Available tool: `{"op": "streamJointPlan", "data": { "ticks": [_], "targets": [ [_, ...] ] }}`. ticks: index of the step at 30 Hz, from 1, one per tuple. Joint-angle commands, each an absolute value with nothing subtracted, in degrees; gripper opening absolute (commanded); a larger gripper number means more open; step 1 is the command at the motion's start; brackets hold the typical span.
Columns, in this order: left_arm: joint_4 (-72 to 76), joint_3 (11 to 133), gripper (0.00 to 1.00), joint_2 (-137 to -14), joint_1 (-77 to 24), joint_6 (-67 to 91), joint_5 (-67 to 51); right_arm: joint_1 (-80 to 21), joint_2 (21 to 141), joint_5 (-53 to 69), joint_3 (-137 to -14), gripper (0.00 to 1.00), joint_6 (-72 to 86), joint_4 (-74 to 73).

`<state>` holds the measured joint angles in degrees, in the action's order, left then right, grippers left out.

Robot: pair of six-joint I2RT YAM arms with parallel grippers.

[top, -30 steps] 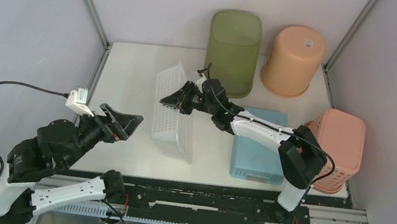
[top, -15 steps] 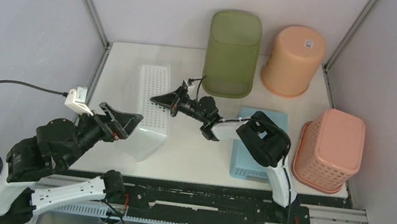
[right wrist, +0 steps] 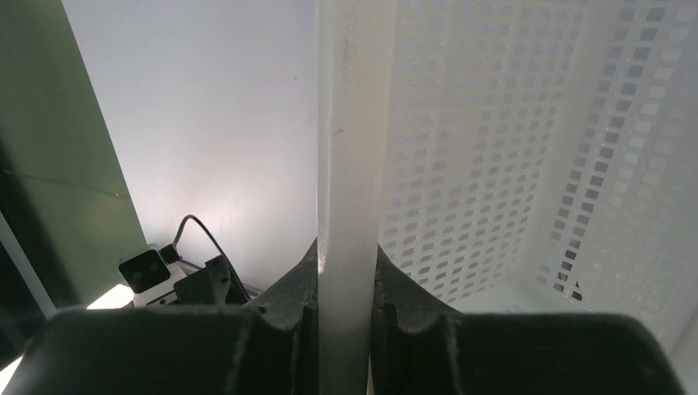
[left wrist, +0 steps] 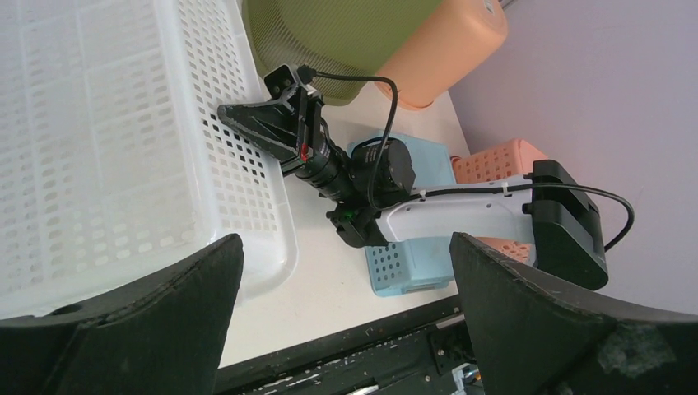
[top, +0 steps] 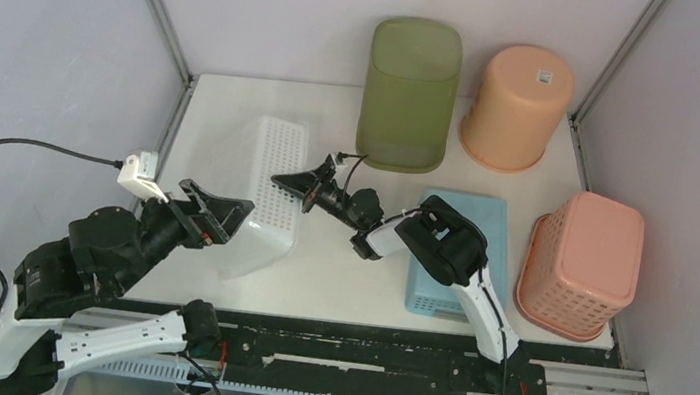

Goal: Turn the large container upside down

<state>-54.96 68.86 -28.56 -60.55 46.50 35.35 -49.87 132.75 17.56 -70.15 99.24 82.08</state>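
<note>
The large white perforated container (top: pixel 260 197) sits left of the table's centre, tipped over toward the left, with one holed long wall facing up and right. My right gripper (top: pixel 289 183) is shut on its right rim. In the right wrist view the rim (right wrist: pixel 346 148) runs upright between the fingers (right wrist: pixel 280 296), with the container's holed inside (right wrist: pixel 510 148) to the right. My left gripper (top: pixel 213 216) is open and empty, hovering at the container's near left corner. The left wrist view shows the container (left wrist: pixel 99 148) and the right gripper (left wrist: pixel 255 123) on its edge.
A green bin (top: pixel 409 94) and an orange bucket (top: pixel 516 107) stand upside down at the back. A blue basket (top: pixel 459 261) lies under the right arm. A pink basket (top: pixel 584 267) is at the right edge. Frame posts and walls close in the table.
The right gripper has swung the container from standing on edge at the centre over to the left and lower. The right arm folded in. The left arm has barely moved.
</note>
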Motion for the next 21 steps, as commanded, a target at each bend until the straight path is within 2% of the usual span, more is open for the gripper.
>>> {"op": "streamJointPlan", "data": {
  "ticks": [1, 6, 9, 15, 18, 20, 21],
  "targets": [
    [-52.23, 69.30, 1.00, -30.39, -60.28, 44.37, 35.07, -50.01, 134.16, 15.92, -67.06, 0.05, 96.29, 82.66],
    [-52.64, 68.55, 1.00, -29.39, -60.23, 44.69, 35.24, -49.70, 130.18, 15.38, -61.99, 0.33, 90.96, 69.48],
    [-53.26, 68.11, 1.00, -28.96, -60.29, 45.00, 35.49, -49.58, 125.82, 14.33, -60.02, 0.47, 86.16, 54.93],
    [-53.91, 67.38, 1.00, -30.30, -60.27, 45.00, 36.81, -49.38, 114.81, 6.07, -58.62, 0.72, 74.19, 23.72],
    [-53.74, 66.33, 1.00, -30.64, -60.24, 45.47, 37.02, -49.28, 110.54, 2.38, -58.62, 0.78, 68.30, 14.86],
    [-53.14, 65.15, 1.00, -30.72, -60.22, 45.70, 37.17, -49.45, 107.67, -0.83, -58.62, 0.89, 64.78, 9.48],
    [-52.88, 64.71, 1.00, -31.01, -60.28, 45.70, 37.18, -49.51, 106.53, -1.91, -58.62, 0.90, 63.29, 7.62]
  ]
}}
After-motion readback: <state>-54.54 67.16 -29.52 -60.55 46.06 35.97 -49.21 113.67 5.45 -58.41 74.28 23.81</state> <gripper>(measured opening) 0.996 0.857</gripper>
